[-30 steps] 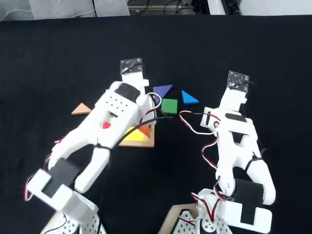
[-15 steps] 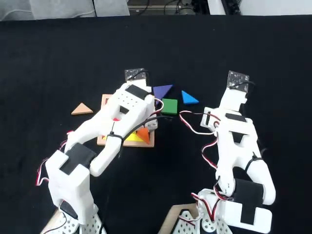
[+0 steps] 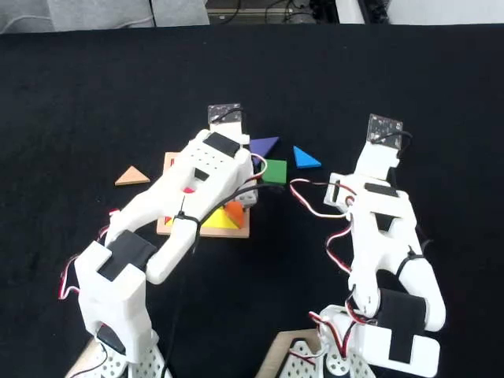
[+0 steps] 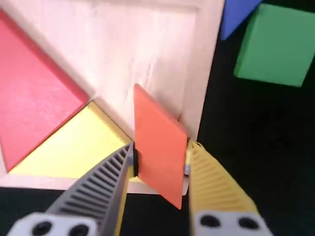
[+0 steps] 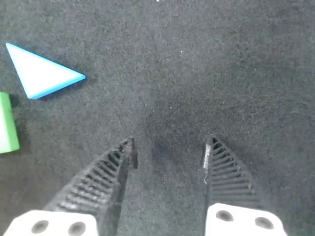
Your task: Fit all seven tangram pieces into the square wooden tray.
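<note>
L wrist view gives what the arm hides in the high view. L tool is pinching the orange piece. The piece stands on edge, tilted, w/ its lower end at the tray's rim by a corner, just beside the yellow triangle. Red triangle lies flat in the tray, meeting the yellow one along a side. The tray floor past them is bare wood. Green square sits on the black bench just outside the rim, w/ the purple triangle beside it.

High view adds the wider layout. Tan triangle lies alone on the bench, on the opposite side of the tray from the green square and well apart from the other loose pieces. Blue triangle lies near the green & purple ones, btwn the two arms.

R wrist view: R tool is spread over bare bench. The blue triangle & an edge of the green square lie off to one side, apart from its fingers.

Room: open bench all round the group. It is tight only by the tray rim, where green & purple crowd close.
</note>
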